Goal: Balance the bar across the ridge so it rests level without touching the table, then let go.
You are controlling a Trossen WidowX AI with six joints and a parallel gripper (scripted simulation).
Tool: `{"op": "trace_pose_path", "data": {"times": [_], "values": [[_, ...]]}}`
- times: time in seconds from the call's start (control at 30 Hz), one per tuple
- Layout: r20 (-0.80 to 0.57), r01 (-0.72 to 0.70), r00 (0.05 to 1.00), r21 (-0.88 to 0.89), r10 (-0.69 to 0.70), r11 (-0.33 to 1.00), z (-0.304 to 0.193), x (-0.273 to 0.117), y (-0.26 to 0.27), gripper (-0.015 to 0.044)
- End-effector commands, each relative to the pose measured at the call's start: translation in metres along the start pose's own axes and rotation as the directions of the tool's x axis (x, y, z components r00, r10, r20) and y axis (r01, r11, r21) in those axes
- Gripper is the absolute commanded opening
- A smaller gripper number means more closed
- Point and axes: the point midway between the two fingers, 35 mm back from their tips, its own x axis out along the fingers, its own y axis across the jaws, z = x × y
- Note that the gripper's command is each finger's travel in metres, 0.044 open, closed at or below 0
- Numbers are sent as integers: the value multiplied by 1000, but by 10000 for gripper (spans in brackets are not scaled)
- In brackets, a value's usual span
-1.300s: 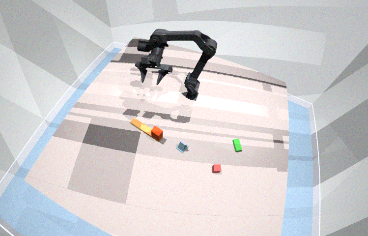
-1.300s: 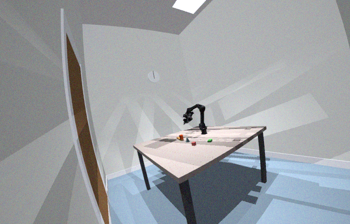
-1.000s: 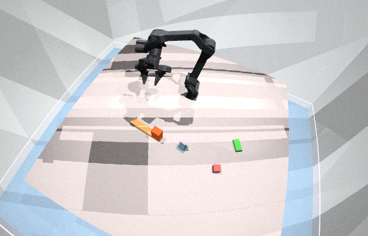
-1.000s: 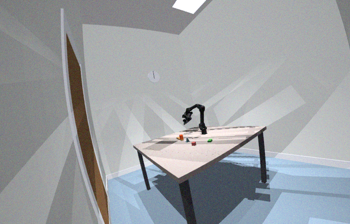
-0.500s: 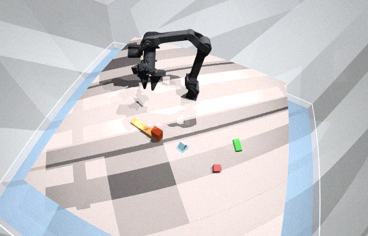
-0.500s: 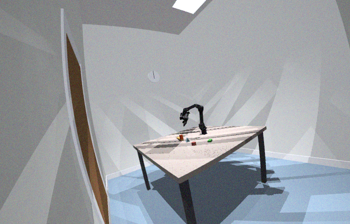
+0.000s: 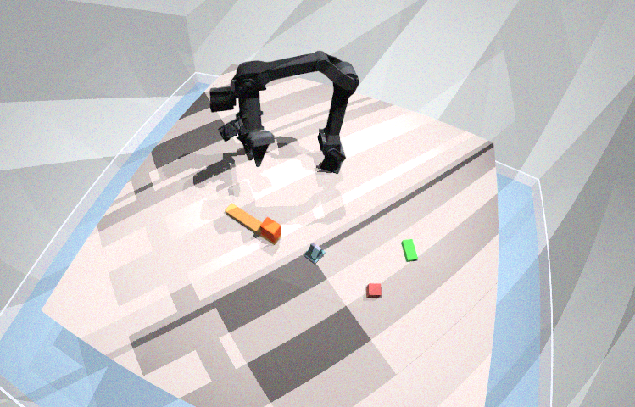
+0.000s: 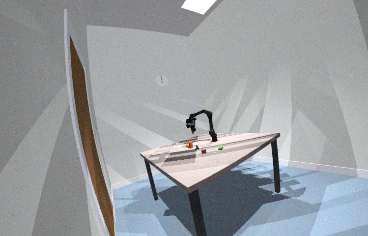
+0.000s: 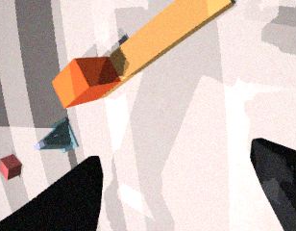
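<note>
The orange-yellow bar (image 7: 243, 217) (image 9: 160, 40) (image 8: 190, 144) lies on the table with an orange-red block (image 7: 270, 230) (image 9: 86, 82) at one end. The small blue-grey ridge (image 7: 314, 252) (image 8: 197, 147) (image 9: 61, 137) stands on the table a short way from the block end, apart from the bar. My gripper (image 7: 253, 162) (image 8: 192, 133) (image 9: 177, 157) is open and empty, high above the table on the arm's side of the bar. In the wrist view both fingers stand wide apart with only table between them.
A red cube (image 7: 373, 290) (image 8: 203, 151) (image 9: 11, 166) lies beyond the ridge. A bright green block (image 7: 409, 250) (image 8: 220, 147) lies flat farther to the right in the top view. The arm's base stands at the back of the table (image 8: 188, 175).
</note>
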Motion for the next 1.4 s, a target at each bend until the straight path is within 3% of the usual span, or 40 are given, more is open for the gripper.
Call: {"op": "trace_pose_path", "data": {"times": [0.0, 0.7, 1.37], "values": [[-31, 31, 999, 71, -29, 997, 4, 5, 3, 315], [-146, 247, 968, 402, -204, 882, 28, 36, 32, 315], [-176, 388, 909, 684, -377, 617, 43, 62, 63, 315]]}}
